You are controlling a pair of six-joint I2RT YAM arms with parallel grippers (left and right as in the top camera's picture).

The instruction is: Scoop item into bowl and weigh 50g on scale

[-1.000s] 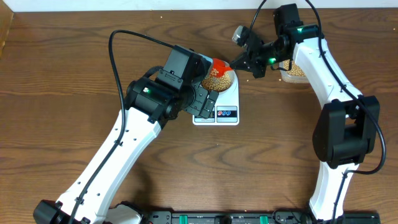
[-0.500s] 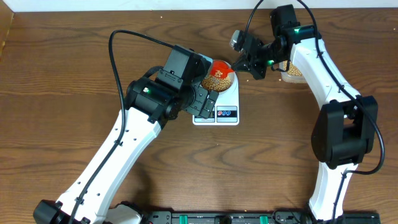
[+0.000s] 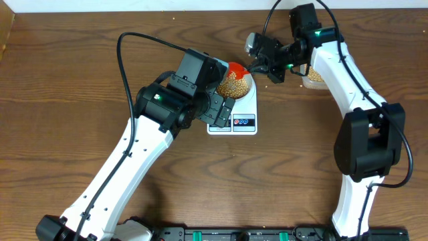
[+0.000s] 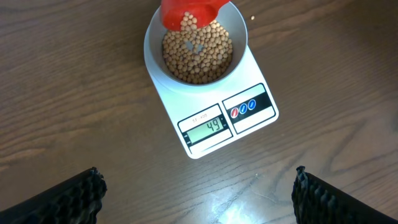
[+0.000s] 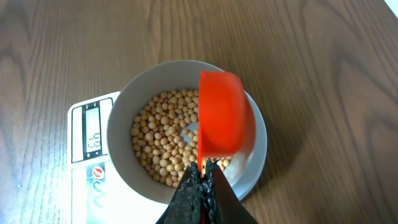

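Dark brown wooden table [image 3: 67, 100]. The beans [image 4: 198, 53] lie heaped in the pale bowl [image 4: 240, 37], which stands on the white scale [image 4: 249, 134], and the scale's display [image 4: 208, 127] reads 49. A red scoop [image 5: 224, 115] hangs tipped on its side over the bowl, its handle clenched in the right gripper [image 5: 202, 180]. The left gripper [image 4: 198, 186] hovers above the scale, jaws spread wide, grasping nothing. More beans sit in a tub [image 3: 314, 77] half hidden by the right arm [image 3: 348, 73]
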